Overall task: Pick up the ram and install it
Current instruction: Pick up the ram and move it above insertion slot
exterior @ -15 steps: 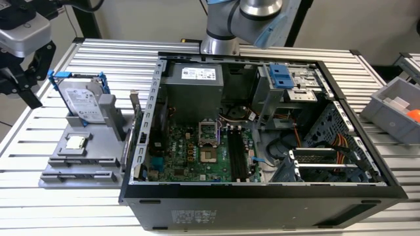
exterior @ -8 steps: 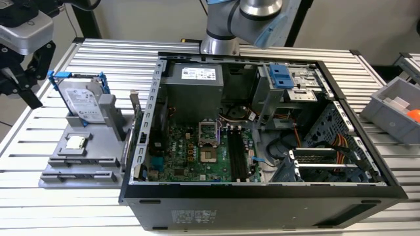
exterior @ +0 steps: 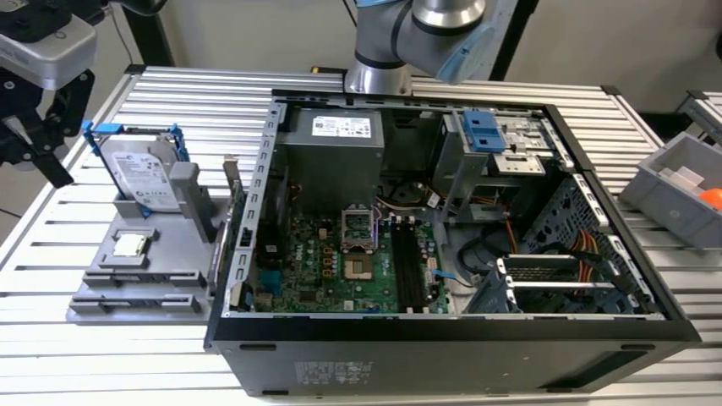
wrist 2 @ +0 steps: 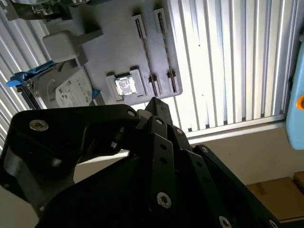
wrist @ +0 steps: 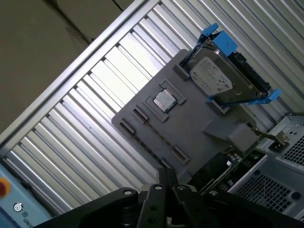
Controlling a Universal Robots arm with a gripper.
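Two thin, narrow, dark memory sticks, the ram [exterior: 230,184], stand on their long edges in the slot holders at the front of a flat grey plastic holder plate [exterior: 147,283] in the exterior view. In the first wrist view I see them edge-on in their two long holders. On the same plate, a silver hard drive in a blue frame [exterior: 147,178] stands tilted in its cradle, behind the ram in the exterior view, and a small square silver processor chip [exterior: 130,245] lies flat in a recess. Both wrist views show the drive [wrist 2: 66,90] [wrist: 216,76] and the chip [wrist 2: 126,86] [wrist: 164,100] on the plate [wrist 2: 109,47]. The plate rests on the slatted aluminium counter [exterior: 169,93], just beside the open black computer case [exterior: 451,334], whose green motherboard [exterior: 327,271] faces up. My black linkage tool [exterior: 51,169] hangs over the counter's edge at the exterior view's far left, apart from the ram. Its fingers look drawn together at the tips in both wrist views [wrist 2: 153,102] [wrist: 165,173], with nothing held between them. The silver and blue arm [exterior: 395,34] rises behind the case, and a grey plastic bin [exterior: 677,182] sits at the exterior view's right.
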